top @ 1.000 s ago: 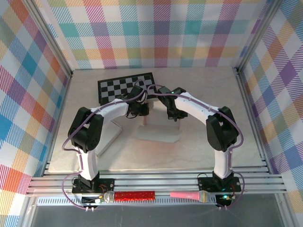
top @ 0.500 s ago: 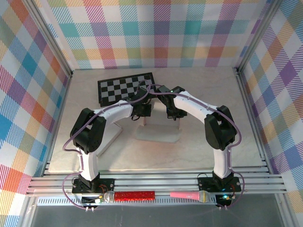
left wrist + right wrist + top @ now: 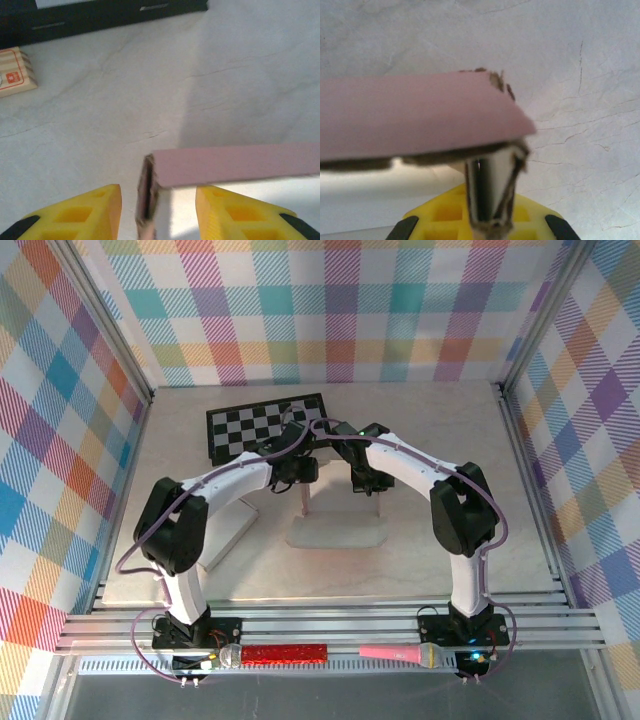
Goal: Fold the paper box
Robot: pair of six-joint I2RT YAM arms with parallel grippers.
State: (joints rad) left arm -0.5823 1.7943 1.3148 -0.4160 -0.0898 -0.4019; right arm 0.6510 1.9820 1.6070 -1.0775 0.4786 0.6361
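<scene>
Box (image 3: pixel 336 532) sits mid tabletop (image 3: pixel 450 540), long axis left–right. Right end effector (image 3: pixel 487 220) pinches its right wall (image 3: pixel 490 195). Left end effector (image 3: pixel 157 215) is part-open astride the left wall (image 3: pixel 147 200) — likely best placed for the next fold.

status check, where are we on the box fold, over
Left gripper jaws open, straddling a raised flap of the paper box. Right gripper shut on another flap. Checkered board behind, not in the way.

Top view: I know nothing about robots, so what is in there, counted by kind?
robot arms: 2
checkerboard: 1
paper box: 1
white sheet: 1
microphones: 2
Total: 7
</scene>
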